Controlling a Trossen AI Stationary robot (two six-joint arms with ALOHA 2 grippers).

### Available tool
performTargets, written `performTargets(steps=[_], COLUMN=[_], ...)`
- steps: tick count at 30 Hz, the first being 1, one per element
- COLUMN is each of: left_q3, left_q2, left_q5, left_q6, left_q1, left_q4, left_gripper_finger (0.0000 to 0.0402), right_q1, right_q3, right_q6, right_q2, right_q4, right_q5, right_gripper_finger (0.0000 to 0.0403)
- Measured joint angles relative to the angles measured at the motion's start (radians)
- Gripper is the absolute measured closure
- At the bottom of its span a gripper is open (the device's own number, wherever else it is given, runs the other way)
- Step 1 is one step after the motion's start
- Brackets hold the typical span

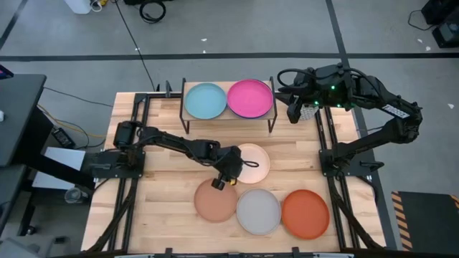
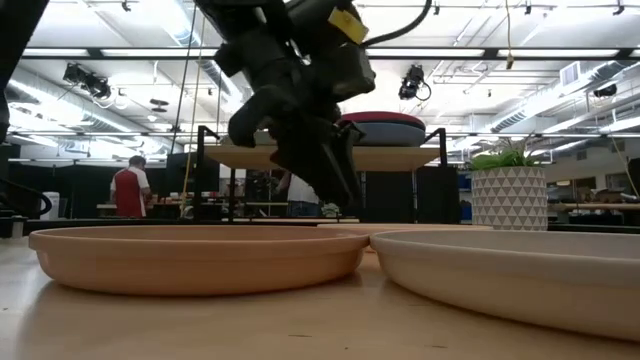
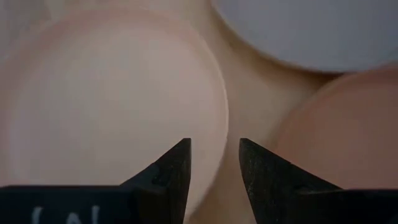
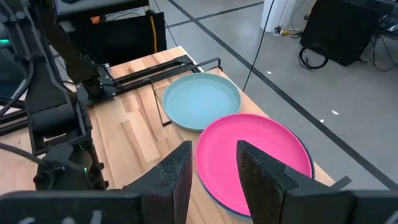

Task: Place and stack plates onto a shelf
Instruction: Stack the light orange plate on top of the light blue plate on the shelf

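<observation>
Only low view: person (image 2: 129,190) behind shelf (image 2: 300,155).

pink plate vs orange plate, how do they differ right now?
The pink plate is magenta and sits on the shelf, beside the light blue plate. The orange plate lies on the table, beside the grey plate. The right gripper hangs near the pink plate only. Both are round, flat and upright.

Matte, smooth plates (image 1: 249,98) rest on a light wood shelf (image 1: 228,117) with black metal legs.
</observation>
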State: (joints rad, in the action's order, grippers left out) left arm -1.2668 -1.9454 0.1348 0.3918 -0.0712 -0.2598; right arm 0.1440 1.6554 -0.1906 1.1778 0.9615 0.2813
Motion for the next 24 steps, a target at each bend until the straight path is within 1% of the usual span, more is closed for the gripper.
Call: performTargets(steps=[6, 9, 12, 13, 15, 18, 19, 24], left_q3=[-0.005, -0.004, -0.007, -0.006, -0.005, -0.006, -0.007, -0.004], left_q2=[-0.033, -0.040, -0.051, -0.051, -0.051, -0.051, -0.051, -0.008], left_q5=[-0.003, -0.034, -0.046, -0.046, -0.045, -0.040, -0.047, -0.050], left_q6=[0.039, 0.048, 0.052, 0.053, 0.067, 0.110, 0.112, 0.124], left_q1=[-0.001, 0.000, 0.002, 0.002, 0.002, 0.002, 0.001, 0.003], left_q4=[-0.032, -0.054, -0.035, -0.051, -0.062, -0.097, -0.108, -0.156], left_gripper_finger=[0.0260, 0.0260, 0.0264, 0.0271, 0.0298, 0.0365, 0.0381, 0.0389], right_q1=[0.000, 0.000, 0.000, 0.000, 0.000, 0.000, 0.000, 0.000], right_q3=[0.000, 0.000, 0.000, 0.000, 0.000, 0.000, 0.000, 0.000], right_q6=[-0.001, -0.001, -0.001, -0.001, -0.001, -0.001, -0.001, -0.001], right_q2=[0.000, 0.000, 0.000, 0.000, 0.000, 0.000, 0.000, 0.000], right_q4=[-0.002, -0.004, -0.004, -0.004, -0.004, -0.004, -0.004, -0.004], right_q5=[-0.007, -0.007, -0.010, -0.011, -0.013, -0.014, -0.014, -0.014], right_gripper_finger=[0.0271, 0.0271, 0.0271, 0.0271, 0.0271, 0.0271, 0.0271, 0.0271])
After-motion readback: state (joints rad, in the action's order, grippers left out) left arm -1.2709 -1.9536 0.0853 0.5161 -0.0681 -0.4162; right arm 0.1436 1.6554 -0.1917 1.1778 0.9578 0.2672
